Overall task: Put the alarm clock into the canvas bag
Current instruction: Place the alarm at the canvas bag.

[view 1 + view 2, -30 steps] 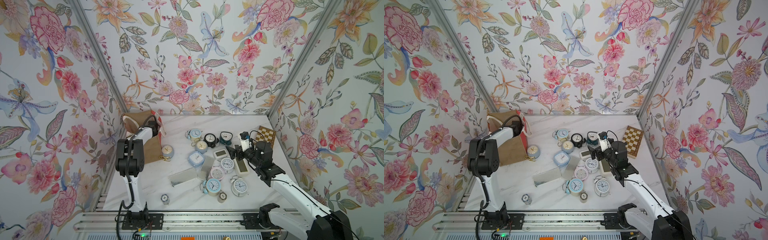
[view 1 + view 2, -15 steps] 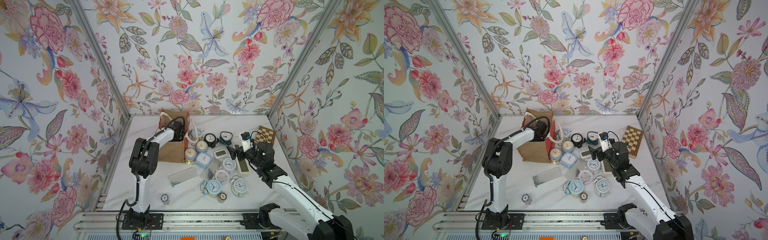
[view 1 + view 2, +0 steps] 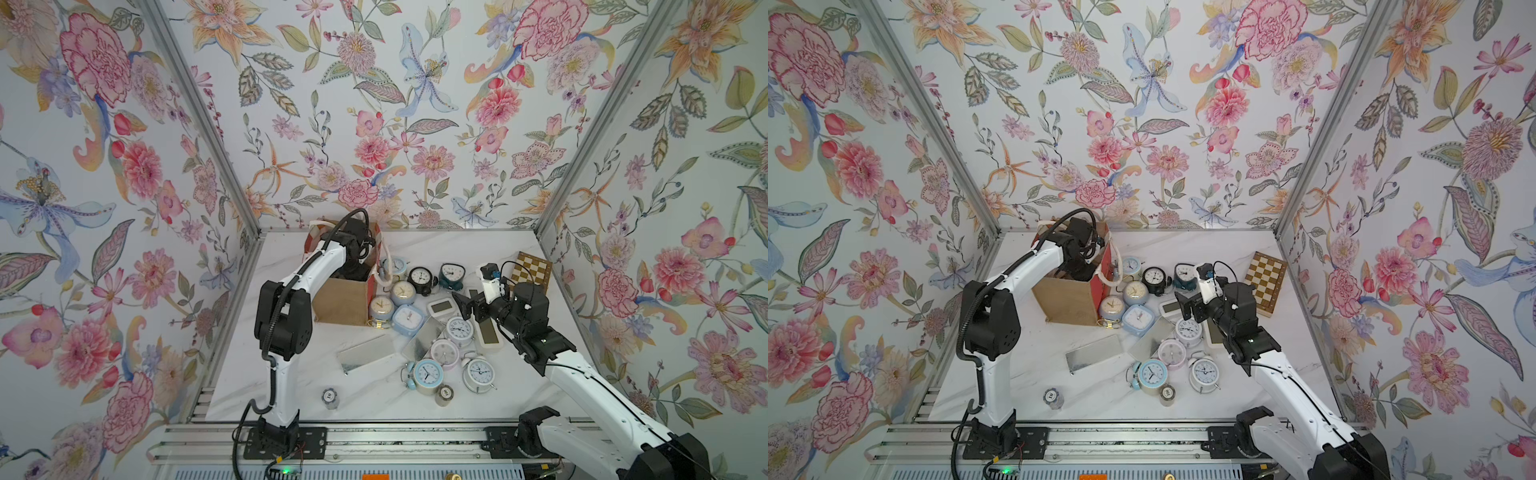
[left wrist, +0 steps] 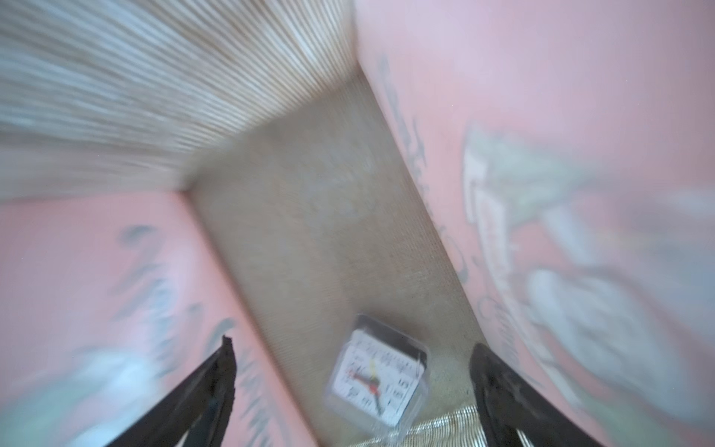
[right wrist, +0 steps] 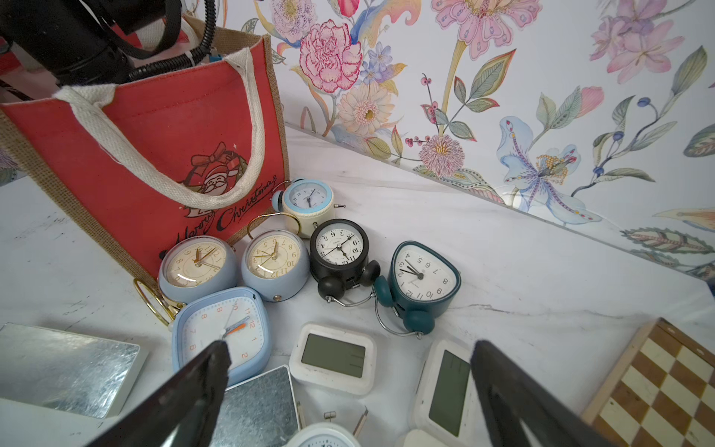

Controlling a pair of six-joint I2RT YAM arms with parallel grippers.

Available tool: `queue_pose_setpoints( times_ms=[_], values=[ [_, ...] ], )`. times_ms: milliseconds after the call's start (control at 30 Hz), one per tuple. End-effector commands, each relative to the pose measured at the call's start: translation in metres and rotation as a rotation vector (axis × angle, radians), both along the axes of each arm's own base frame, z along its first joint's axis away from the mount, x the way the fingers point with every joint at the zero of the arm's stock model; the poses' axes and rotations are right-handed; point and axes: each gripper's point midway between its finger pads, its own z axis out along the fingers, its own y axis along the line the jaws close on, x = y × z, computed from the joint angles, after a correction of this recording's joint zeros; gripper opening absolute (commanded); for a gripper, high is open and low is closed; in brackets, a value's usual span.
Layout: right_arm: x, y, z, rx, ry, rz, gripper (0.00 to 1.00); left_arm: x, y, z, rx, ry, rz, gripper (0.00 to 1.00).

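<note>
The bag (image 3: pixel 340 305) stands up near the back left of the table (image 3: pixel 291 374). In both top views the left arm (image 3: pixel 320 266) bends down into the bag's open top, and its gripper is hidden inside.

The left wrist view looks down into the bag. The left gripper (image 4: pixel 352 343) has let go. Its two black fingers (image 4: pixel 216 371) are wide apart and touch nothing. The clock (image 4: pixel 377 381) is small and square, with a white face. It is down at the bottom of the bag, below the gap between the fingers, and it looks tilted. The picture is blurry, so I cannot tell if it lies flat.

The right gripper (image 5: pixel 348 345) hangs over a pile of other clocks to the right of the bag. Its fingers are spread wide too, and it holds nothing. A blue square clock (image 5: pixel 222 333) lies just beside the bag's red side. A black clock (image 5: pixel 340 247) and a teal clock (image 5: pixel 423 276) lie next to each other. A chessboard (image 3: pixel 532 272) lies at the back right.
</note>
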Motion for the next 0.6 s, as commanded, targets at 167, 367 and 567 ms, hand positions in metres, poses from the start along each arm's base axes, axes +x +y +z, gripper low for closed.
queue_pose_setpoints(
  times_ms=[167, 367, 567],
  values=[
    [0.0, 0.017, 0.041, 0.058, -0.026, 0.035, 0.99, 0.004, 0.001, 0.092, -0.055, -0.176, 0.028, 0.91],
    [-0.003, 0.039, 0.062, 0.088, -0.03, 0.094, 0.99, 0.009, 0.039, 0.114, 0.109, -0.258, 0.154, 0.93],
    [-0.007, 0.062, 0.073, 0.098, -0.044, 0.142, 0.99, 0.01, 0.065, 0.169, 0.151, -0.418, 0.243, 0.93]
  ],
)
